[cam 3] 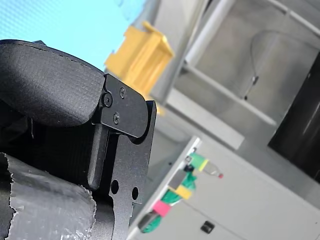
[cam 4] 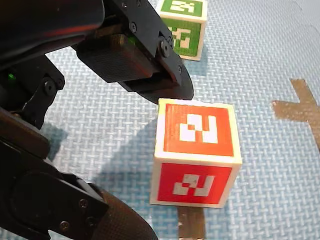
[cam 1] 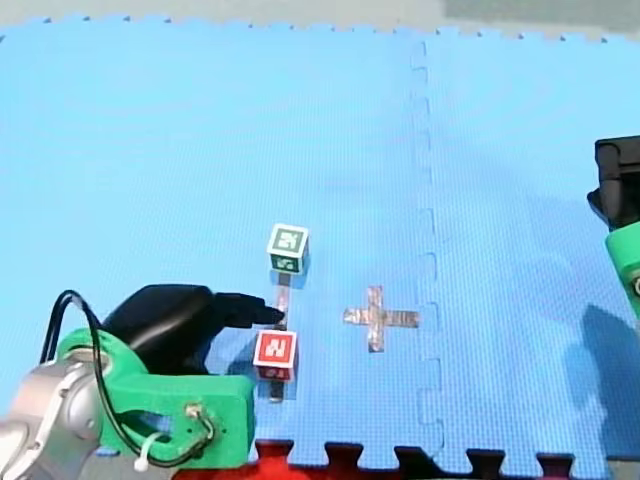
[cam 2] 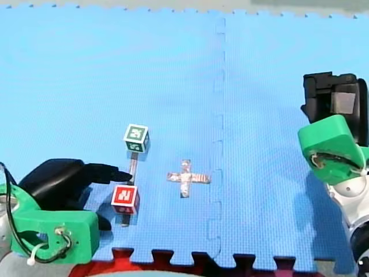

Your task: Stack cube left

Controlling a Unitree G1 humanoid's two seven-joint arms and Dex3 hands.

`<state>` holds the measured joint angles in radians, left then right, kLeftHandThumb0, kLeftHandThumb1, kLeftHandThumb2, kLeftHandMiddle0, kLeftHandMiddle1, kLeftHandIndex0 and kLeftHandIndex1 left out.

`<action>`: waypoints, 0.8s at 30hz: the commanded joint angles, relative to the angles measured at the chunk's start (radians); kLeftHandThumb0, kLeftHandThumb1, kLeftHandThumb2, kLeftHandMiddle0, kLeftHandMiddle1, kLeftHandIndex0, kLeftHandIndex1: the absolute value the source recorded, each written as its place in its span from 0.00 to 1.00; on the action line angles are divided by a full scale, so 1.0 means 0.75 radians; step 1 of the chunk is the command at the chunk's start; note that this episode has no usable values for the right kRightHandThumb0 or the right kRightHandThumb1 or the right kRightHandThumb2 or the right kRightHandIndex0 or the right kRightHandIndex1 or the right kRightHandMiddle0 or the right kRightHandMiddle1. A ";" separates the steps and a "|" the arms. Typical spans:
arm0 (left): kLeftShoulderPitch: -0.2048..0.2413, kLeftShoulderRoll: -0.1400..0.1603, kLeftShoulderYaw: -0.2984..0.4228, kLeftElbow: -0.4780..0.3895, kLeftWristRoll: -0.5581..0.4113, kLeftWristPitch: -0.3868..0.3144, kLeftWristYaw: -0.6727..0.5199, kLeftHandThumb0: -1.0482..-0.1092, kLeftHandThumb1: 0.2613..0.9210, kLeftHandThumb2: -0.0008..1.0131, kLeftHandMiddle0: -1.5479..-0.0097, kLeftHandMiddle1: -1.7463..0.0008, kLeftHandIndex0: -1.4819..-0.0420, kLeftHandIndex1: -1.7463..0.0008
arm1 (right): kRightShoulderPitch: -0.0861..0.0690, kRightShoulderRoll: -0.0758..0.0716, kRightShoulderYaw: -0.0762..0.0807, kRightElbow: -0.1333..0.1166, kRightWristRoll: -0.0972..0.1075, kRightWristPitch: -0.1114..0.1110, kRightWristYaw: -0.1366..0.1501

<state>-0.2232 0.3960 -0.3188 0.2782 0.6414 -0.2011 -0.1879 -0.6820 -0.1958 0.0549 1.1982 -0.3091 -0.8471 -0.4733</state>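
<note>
Blue foam mat (cam 1: pixel 180 150) serves as the surface. A red cube (cam 1: pixel 275 352) stands in the lower centre-left of the head views. A green cube (cam 1: pixel 288 248) stands just above it in the frame, apart from it. A silver tape cross (cam 1: pixel 378 318) lies to their right.

The left hand (cam 1: pixel 165 318) comes in from the lower left corner, and its fingers (cam 1: pixel 250 305) point toward the red cube. In the second wrist view one fingertip (cam 4: pixel 167 87) sits right at the cube's far upper edge; whether it touches cannot be told. The fingers are released and grasp nothing. The right hand (cam 2: pixel 334 104) hangs at the right edge of the frame, well apart from both cubes, and its state cannot be told.

The step in hand looks like the approach to grasp the red cube. The next move probably calls for bringing the fingers around opposite faces of the red cube, clenching squarely, and lifting it clear. It would then be carried over the green cube and set down flush on top without nudging it.
</note>
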 commanded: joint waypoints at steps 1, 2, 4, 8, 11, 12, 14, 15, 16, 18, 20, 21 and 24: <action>0.012 0.017 -0.010 -0.038 0.011 0.020 -0.004 0.51 0.67 0.01 0.44 0.00 0.48 0.97 | -0.003 -0.006 -0.003 -0.007 0.001 -0.002 -0.007; 0.015 0.019 -0.013 -0.045 0.013 0.023 0.003 0.51 0.68 0.01 0.42 0.00 0.45 0.96 | -0.002 -0.007 -0.003 -0.008 0.001 -0.003 -0.007; 0.017 0.020 -0.015 -0.036 0.013 0.011 0.031 0.52 0.71 0.01 0.41 0.00 0.37 0.95 | -0.001 -0.007 -0.002 -0.008 0.000 -0.005 -0.009; 0.019 -0.005 -0.002 0.025 -0.016 -0.074 0.170 0.64 0.86 0.02 0.39 0.00 0.17 0.94 | 0.001 -0.008 -0.001 -0.010 -0.002 -0.007 -0.013; 0.020 -0.006 0.005 0.088 -0.056 -0.169 0.239 0.63 0.88 0.02 0.39 0.00 0.17 0.95 | 0.000 -0.008 -0.001 -0.009 -0.003 -0.007 -0.015; 0.016 -0.006 0.006 0.117 -0.072 -0.206 0.254 0.63 0.88 0.02 0.39 0.00 0.17 0.95 | 0.000 -0.009 0.000 -0.009 -0.004 -0.007 -0.017; 0.001 -0.009 0.010 0.192 -0.105 -0.289 0.283 0.63 0.88 0.02 0.39 0.00 0.17 0.96 | -0.001 -0.009 0.002 -0.009 -0.008 -0.007 -0.024; -0.007 -0.011 0.012 0.227 -0.117 -0.326 0.299 0.62 0.88 0.01 0.39 0.00 0.17 0.96 | -0.001 -0.009 0.004 -0.009 -0.012 -0.006 -0.030; -0.015 -0.012 0.013 0.260 -0.124 -0.357 0.314 0.62 0.88 0.01 0.39 0.00 0.17 0.96 | -0.001 -0.009 0.006 -0.008 -0.016 -0.005 -0.036; -0.026 -0.013 0.015 0.306 -0.132 -0.400 0.336 0.62 0.88 0.01 0.39 0.00 0.17 0.96 | -0.002 -0.009 0.009 -0.008 -0.021 -0.004 -0.044; -0.034 -0.014 0.017 0.338 -0.138 -0.429 0.348 0.62 0.88 0.01 0.39 0.00 0.17 0.97 | -0.001 -0.008 0.011 -0.007 -0.025 -0.004 -0.051; -0.037 -0.015 0.018 0.350 -0.142 -0.441 0.352 0.62 0.88 0.01 0.39 0.00 0.17 0.97 | -0.001 -0.008 0.013 -0.007 -0.029 -0.004 -0.057; -0.043 -0.015 0.020 0.379 -0.152 -0.467 0.357 0.62 0.87 0.01 0.39 0.00 0.17 0.97 | -0.001 -0.010 0.022 -0.007 -0.047 0.000 -0.085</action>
<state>-0.2504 0.3816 -0.3076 0.5502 0.5335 -0.5443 0.0759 -0.6814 -0.1971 0.0687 1.1944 -0.3404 -0.8489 -0.5282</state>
